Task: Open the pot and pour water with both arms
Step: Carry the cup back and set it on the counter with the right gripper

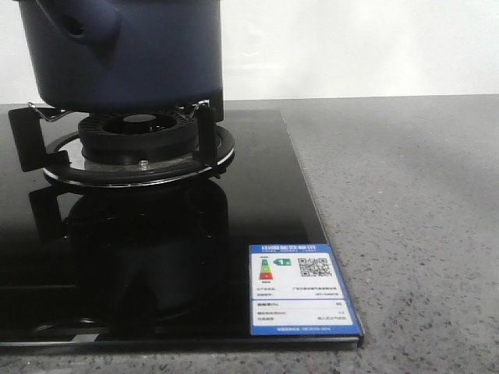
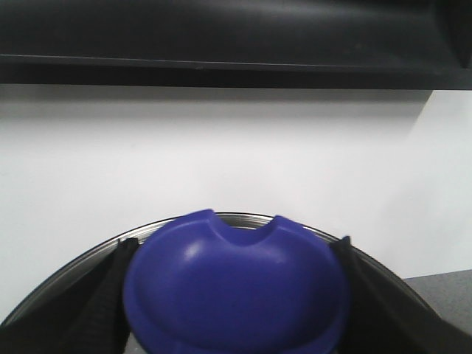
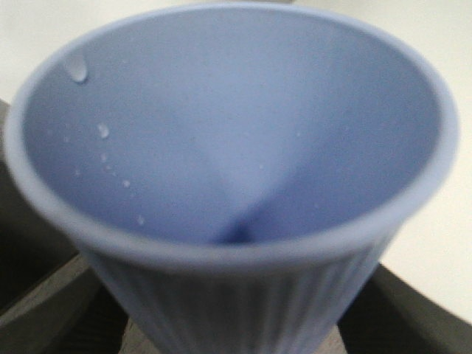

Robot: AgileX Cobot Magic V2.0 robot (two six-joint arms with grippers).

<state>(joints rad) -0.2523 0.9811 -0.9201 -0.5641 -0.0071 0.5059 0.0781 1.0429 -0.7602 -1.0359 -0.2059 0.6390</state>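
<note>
Pale blue ribbed cup (image 3: 228, 177) fills the right wrist view, mouth toward the camera, a few droplets on the inner wall, no pooled water visible. Right gripper's dark fingers (image 3: 59, 310) sit on either side of the cup's lower body, so it looks clamped on the cup; likely held this way for pouring into the pot. Whether water has gone in already I cannot tell.

Left wrist view: blue knob (image 2: 236, 284) sits between the left gripper's black fingers (image 2: 103, 295), with the shiny round lid (image 2: 236, 218) rim arcing behind it. Left gripper looks closed on the knob, lid seemingly held off the pot so the opening is free.

Front view: the pot (image 1: 125, 51), dark navy, rests on the burner (image 1: 140, 140) supports of the black glass cooktop (image 1: 257, 195), at upper left. Its top is cropped, so the opening is not visible. An energy label sticker (image 1: 300, 288) sits on the cooktop's near right corner. Neither arm shows here.
</note>
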